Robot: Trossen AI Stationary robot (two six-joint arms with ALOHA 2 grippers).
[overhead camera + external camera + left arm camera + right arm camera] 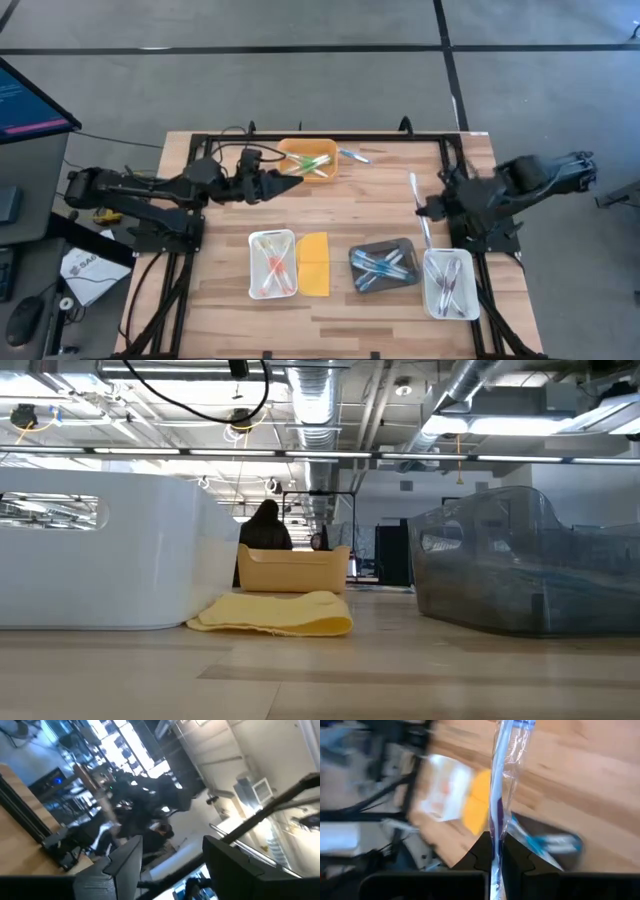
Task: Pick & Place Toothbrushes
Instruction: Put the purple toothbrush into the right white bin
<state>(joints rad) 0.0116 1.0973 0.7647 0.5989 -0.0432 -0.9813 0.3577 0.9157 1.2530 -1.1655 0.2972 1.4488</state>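
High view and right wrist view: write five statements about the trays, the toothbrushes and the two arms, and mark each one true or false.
1. The right gripper has its jaws shut on a wrapped toothbrush. True.
2. The left gripper holds a blue toothbrush. False: its jaws are open and empty, at the edge of the yellow tray.
3. The dark tray holds blue toothbrushes. True.
4. The flat yellow lid lies inside the dark tray. False: it lies on the table, beside the white tray.
5. One loose toothbrush lies on the table next to the yellow tray. True.
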